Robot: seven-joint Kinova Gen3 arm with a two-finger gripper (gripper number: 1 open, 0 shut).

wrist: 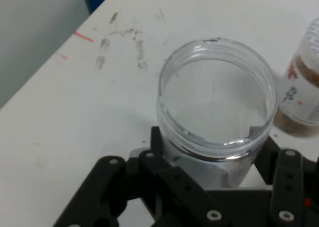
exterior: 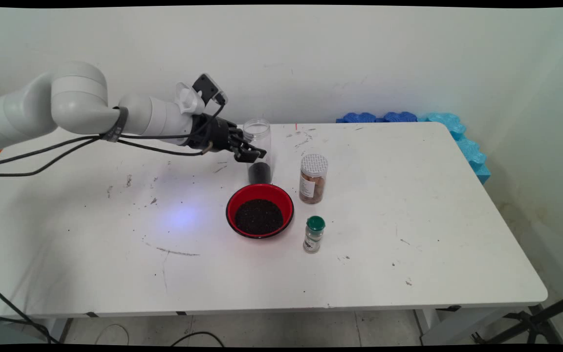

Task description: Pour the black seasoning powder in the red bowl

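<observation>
No legible text, brand, number or sign found: labels on the brown-filled jar (exterior: pixel 313 179) and the green-capped shaker (exterior: pixel 313 234) carry print too small to read.

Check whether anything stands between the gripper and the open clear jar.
Nothing does. The gripper is already at the clear jar, its fingers on either side of the jar's body, as the hand view shows. The red bowl stands in front of the jar, and the brown jar to its right, both apart from it.

Fingers (wrist: pixel 269 160) clamped, wrist tilted about halfway down
</observation>
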